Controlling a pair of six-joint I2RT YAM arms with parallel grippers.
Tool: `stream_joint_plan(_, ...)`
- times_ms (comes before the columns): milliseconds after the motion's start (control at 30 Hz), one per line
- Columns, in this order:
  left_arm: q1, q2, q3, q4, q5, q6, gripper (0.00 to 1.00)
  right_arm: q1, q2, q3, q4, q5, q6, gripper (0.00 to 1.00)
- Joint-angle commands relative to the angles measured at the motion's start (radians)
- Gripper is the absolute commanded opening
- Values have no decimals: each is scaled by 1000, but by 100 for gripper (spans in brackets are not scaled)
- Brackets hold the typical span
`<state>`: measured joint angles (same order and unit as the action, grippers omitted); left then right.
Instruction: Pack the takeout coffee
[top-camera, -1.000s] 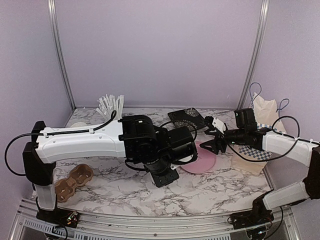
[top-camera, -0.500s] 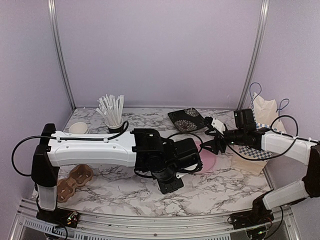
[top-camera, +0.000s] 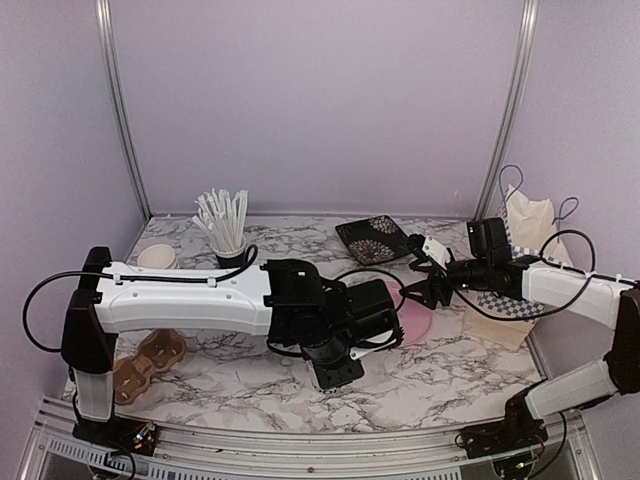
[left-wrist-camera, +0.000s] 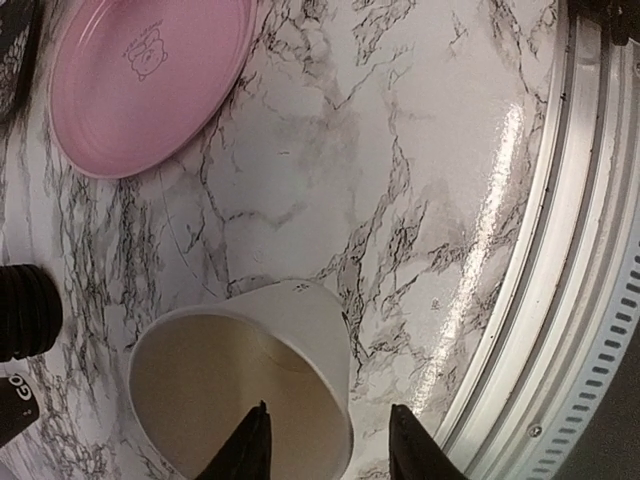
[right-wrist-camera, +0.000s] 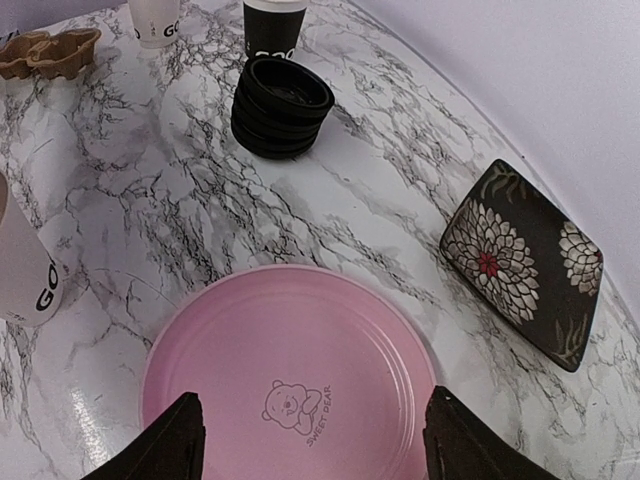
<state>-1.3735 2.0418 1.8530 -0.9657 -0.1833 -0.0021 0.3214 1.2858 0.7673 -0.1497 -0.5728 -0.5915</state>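
Note:
A white paper cup (left-wrist-camera: 240, 380) printed "GO" stands upright and empty on the marble table, also at the left edge of the right wrist view (right-wrist-camera: 25, 270). My left gripper (left-wrist-camera: 325, 420) is open, one finger inside the cup's mouth and one outside, straddling the rim without touching the wall. In the top view the left arm hides the cup. A brown pulp cup carrier (top-camera: 145, 365) lies at the near left. My right gripper (right-wrist-camera: 315, 420) hangs open and empty over a pink plate (right-wrist-camera: 290, 370). A paper bag (top-camera: 525, 225) stands at the far right.
A stack of black lids (right-wrist-camera: 282, 105) sits behind the plate. A black cup of wrapped straws (top-camera: 228, 240) and a second white cup (top-camera: 157, 258) stand at the back left. A black flowered dish (top-camera: 372, 238) lies at the back. The table's metal front rail (left-wrist-camera: 590, 250) is close to the cup.
The left arm has come down and toward the front edge, uncovering the black cup under the straws. Its jaws, shut before, have opened away from the cup's wall. The right arm has barely moved.

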Motion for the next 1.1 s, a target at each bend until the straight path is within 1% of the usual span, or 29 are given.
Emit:
stream_joint_plan(0, 3, -113, 98, -32, -85, 35, 50, -5, 9, 27, 5, 5, 2, 73)
stream_joint_plan(100, 44, -129, 156, -33, -269, 14, 63, -5, 9, 29, 6, 8, 2, 73)
stream_joint_plan(167, 87, -117, 189, -36, -368, 13, 68, -5, 6, 29, 6, 13, 3, 74)
stream_joint_plan(233, 140, -91, 230, -47, -401, 10, 72, -5, 0, 28, 8, 18, 4, 74)
stream_joint_plan(333, 228, -45, 269, -52, -363, 10, 74, -6, -11, 23, 12, 22, 3, 74)
stream_joint_plan(433, 320, 11, 319, -72, -224, -35, 76, -5, -12, 22, 12, 24, 1, 74)
stream_joint_plan(467, 343, 27, 328, -76, -203, -40, 75, -5, -11, 22, 11, 25, 0, 74)
stream_joint_plan(567, 413, 63, 328, -68, -185, -61, 71, -5, -8, 21, 12, 29, -5, 74)
stream_joint_plan(667, 485, 102, 343, -61, -90, -82, 66, -5, 1, 23, 8, 29, -11, 74)
stream_joint_plan(833, 531, 180, 380, -53, -13, -81, 65, -5, 31, 35, -14, 24, -28, 74)
stream_joint_plan(967, 543, 246, 410, -53, -20, -85, 65, -5, 40, 33, -18, 28, -44, 74)
stream_joint_plan(1067, 557, 284, 426, -54, -22, -93, 63, -5, 42, 32, -21, 26, -48, 74)
